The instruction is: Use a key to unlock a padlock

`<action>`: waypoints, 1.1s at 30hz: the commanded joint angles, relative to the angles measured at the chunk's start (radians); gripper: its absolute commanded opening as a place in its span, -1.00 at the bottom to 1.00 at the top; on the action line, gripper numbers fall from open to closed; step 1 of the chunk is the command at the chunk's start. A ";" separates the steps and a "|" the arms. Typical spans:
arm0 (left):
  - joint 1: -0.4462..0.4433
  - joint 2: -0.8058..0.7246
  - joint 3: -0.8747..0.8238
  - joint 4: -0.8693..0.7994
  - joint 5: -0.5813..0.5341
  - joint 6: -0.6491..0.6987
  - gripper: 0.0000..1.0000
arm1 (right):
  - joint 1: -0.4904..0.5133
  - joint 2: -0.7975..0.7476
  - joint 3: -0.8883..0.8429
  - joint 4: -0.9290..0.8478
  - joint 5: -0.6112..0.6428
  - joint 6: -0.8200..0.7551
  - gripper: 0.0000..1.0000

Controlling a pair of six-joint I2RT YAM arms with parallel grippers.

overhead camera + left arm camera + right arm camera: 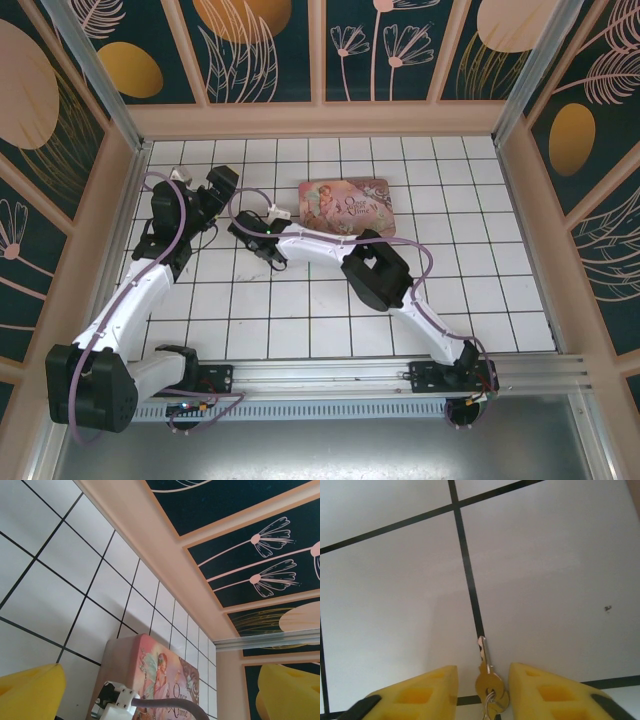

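Though the key lies in plain view, its ring is cropped.

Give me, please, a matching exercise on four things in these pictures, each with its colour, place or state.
Things:
1 key
2 tin box
3 left gripper
4 right gripper

Descriptions:
a open, aimed at the tin box
b pink, with a printed picture
c brassy, lying along a tile line
d closing, fingers on either side of the key

Pairs: 1-c, 2-b, 3-a, 4-d.
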 commanded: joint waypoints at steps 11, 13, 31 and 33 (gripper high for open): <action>0.005 0.016 -0.017 0.039 0.017 -0.003 0.97 | 0.013 -0.075 -0.203 0.046 -0.078 0.005 -1.00; 0.004 0.014 -0.018 0.034 0.017 0.000 0.97 | 0.013 -0.128 -0.265 0.091 -0.075 0.001 -1.00; 0.005 -0.003 -0.059 0.000 0.039 0.036 0.97 | 0.060 -0.475 -0.529 0.380 -0.065 -0.052 -1.00; 0.005 -0.005 -0.069 0.004 0.055 0.035 0.97 | 0.063 -0.502 -0.533 0.387 -0.056 -0.055 -1.00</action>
